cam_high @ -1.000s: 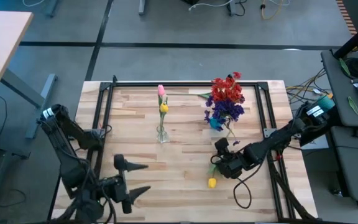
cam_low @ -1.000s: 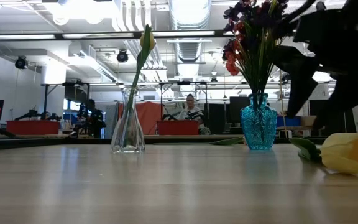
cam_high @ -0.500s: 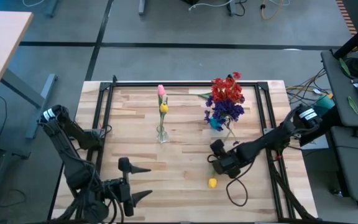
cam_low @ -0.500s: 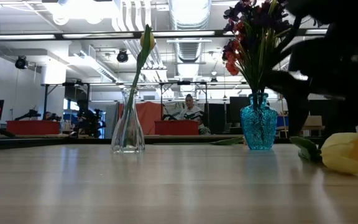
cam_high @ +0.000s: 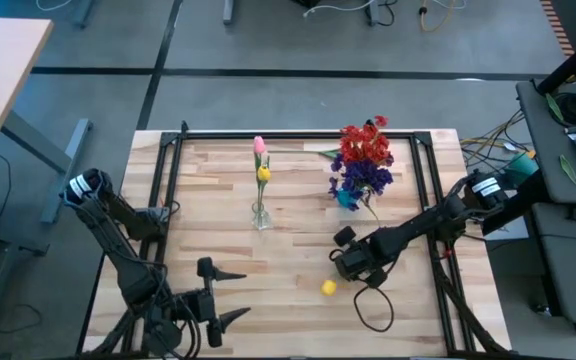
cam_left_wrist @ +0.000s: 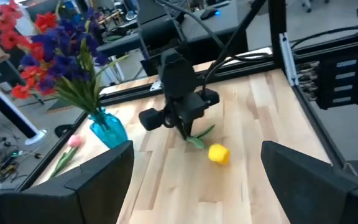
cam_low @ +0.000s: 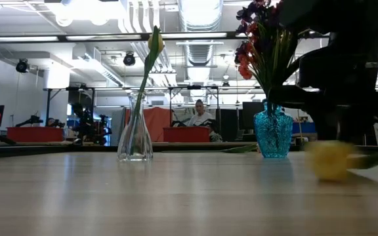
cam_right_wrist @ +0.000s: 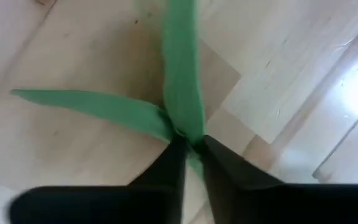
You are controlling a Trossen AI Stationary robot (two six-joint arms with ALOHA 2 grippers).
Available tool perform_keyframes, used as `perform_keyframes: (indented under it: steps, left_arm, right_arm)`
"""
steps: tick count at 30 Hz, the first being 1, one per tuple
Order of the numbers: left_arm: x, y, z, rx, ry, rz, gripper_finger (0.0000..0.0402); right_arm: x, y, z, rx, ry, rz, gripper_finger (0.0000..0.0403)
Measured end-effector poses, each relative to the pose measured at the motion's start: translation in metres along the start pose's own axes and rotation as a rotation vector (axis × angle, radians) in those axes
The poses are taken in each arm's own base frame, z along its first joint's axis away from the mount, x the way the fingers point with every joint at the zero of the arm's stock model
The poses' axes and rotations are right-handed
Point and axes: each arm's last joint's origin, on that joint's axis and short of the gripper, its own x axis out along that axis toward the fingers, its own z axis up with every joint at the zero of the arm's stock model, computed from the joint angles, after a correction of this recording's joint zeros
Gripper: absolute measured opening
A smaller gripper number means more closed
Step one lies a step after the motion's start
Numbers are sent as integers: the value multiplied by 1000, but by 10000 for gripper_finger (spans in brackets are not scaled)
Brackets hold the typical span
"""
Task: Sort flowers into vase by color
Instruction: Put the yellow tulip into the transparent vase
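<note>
Yellow tulip (cam_high: 328, 287): round yellow bud, thin green stem w/ long narrow leaves, lying on table (cam_high: 218, 200) in front of blue vase (cam_high: 346, 198). Right gripper (cam_high: 345, 263): fingers (cam_right_wrist: 173, 168) pinched together on the stem by the leaves. Left gripper (cam_high: 230, 294): near front edge, jaws apart, nothing held.

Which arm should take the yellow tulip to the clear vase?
Right. Its pincer is already shut on the stem of the yellow tulip. The left pincer waits open at the near edge, holding nothing, though nearer to the clear vase.
</note>
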Motion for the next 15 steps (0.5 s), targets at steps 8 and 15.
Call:
perform_keyframes:
  steps: [8, 15]
  left_arm:
    - [6, 2, -22, 10, 13, 57, 333]
    - [12, 4, -51, -57, 18, 68, 333]
  right_arm:
    - [-25, -2, 13, 103, -185, 93, 11]
    - [-58, -14, 32, 149, -614, -88, 9]
